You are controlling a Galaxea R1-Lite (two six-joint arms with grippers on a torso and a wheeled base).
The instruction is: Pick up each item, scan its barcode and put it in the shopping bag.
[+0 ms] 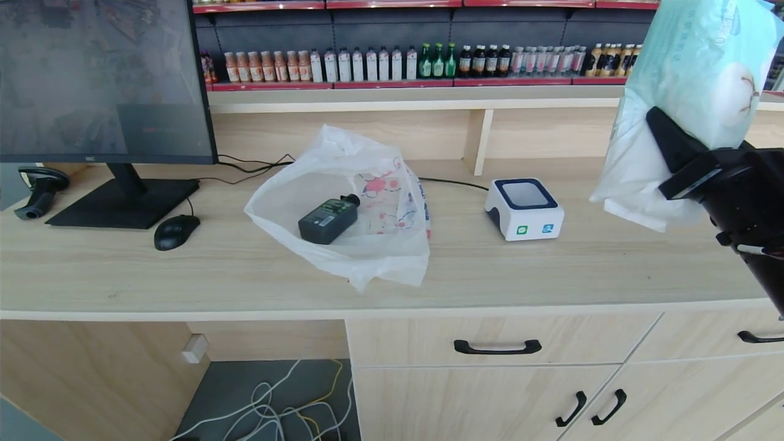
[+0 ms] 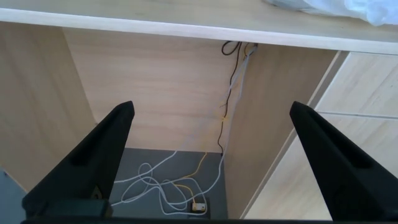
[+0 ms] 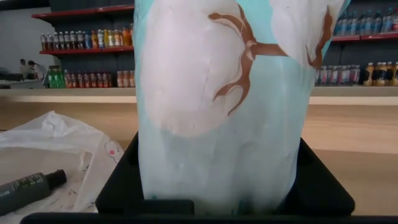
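Down low in front of the counter, the left gripper hangs with its jaws wide apart and nothing between them, facing the open recess where loose cables lie on the floor. Over the counter's right end, the right gripper is raised with its jaws clamped on a soft pale-teal and white pack, held upright above the surface. On the counter, a white scanner box with a dark-rimmed window sits just right of the shopping bag. The bag lies open and slumped near the middle, with a dark bottle lying inside it. Further left are a mouse, a monitor and a handheld scanner. Behind, a shelf holds a row of bottles
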